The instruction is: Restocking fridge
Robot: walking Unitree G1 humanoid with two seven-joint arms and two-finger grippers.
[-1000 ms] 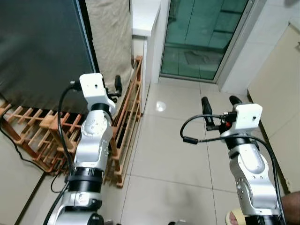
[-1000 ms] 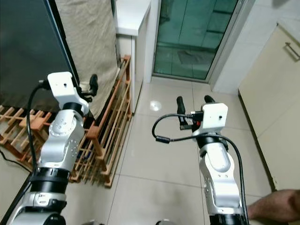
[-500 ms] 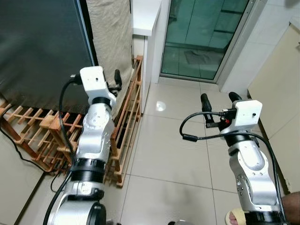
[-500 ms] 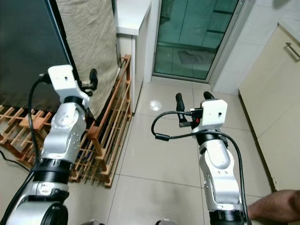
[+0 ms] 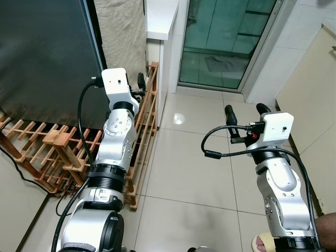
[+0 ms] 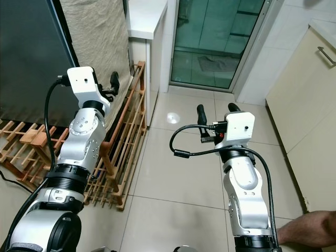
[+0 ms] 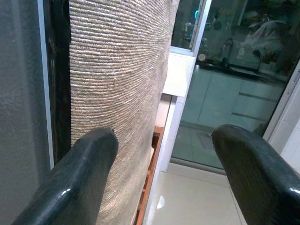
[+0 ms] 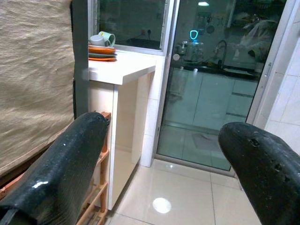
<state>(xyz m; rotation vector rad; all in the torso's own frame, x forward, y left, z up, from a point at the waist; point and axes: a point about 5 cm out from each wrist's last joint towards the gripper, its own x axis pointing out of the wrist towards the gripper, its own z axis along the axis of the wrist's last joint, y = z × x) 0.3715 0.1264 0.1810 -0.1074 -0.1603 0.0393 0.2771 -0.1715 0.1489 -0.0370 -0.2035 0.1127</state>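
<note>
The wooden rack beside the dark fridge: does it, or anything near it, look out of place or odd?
The wooden rack stands upright on the floor by the fridge, and a black cable trails across it. A beige cloth hangs over the fridge's side. Both hands, left and right, are open and hold nothing.

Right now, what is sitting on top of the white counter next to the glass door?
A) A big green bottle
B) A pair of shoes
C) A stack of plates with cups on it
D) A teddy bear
C: in the right wrist view, orange and dark plates lie stacked on the white counter, with two cups lying on top of them, next to the glass door.
</note>
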